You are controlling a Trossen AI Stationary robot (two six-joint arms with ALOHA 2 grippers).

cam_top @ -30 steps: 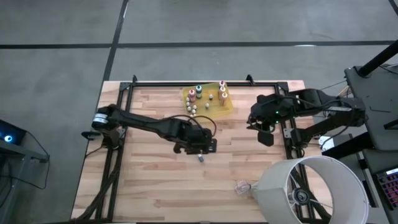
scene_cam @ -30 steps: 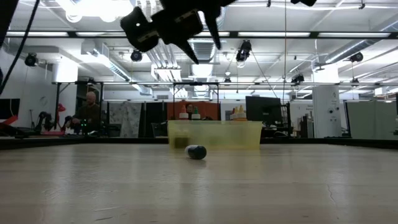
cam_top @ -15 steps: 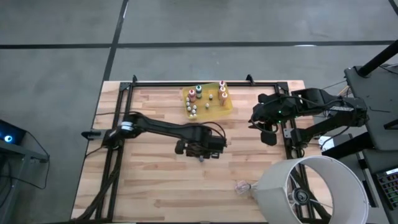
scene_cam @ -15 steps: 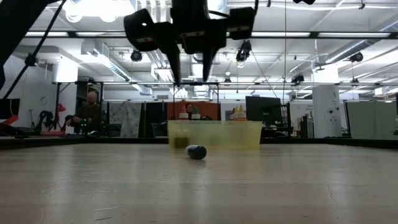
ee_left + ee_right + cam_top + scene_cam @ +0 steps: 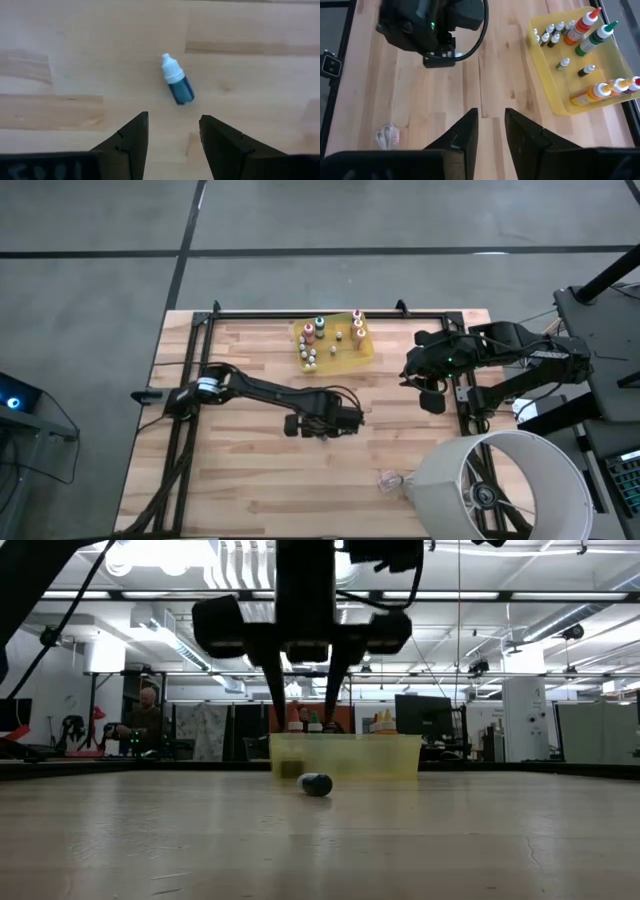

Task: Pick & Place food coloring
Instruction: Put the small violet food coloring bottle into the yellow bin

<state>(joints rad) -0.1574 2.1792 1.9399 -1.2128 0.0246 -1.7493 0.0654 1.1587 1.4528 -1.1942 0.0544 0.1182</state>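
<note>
My left pincer [image 5: 303,690] now hangs squarely over the stray food coloring bottle [image 5: 177,85], its two fingers [image 5: 131,141] apart and pointing straight down, nothing between them. A second ago it sat tilted and off to one side in the low view; half a second ago it had swung nearly upright; now it is lower and centred above the bottle. I judge that puts me at the final approach: what remains is the descent, the squeeze and the carry.

The bottle [image 5: 315,784] lies on its side on the bare wooden counter [image 5: 240,470], white cap and dark blue body, just ahead of the fingertips in the left wrist view and not touched. It has not shifted across the frames.

Behind it stands the yellow tray [image 5: 363,352], holding the other bottles upright [image 5: 321,327], well apart from the stray one.

My right pincer [image 5: 490,131] waits near the counter's right edge, its fingers a little apart and empty; that arm has barely moved. A crumpled clear plastic scrap [image 5: 387,479] lies near the counter's front edge, unmoved.
</note>
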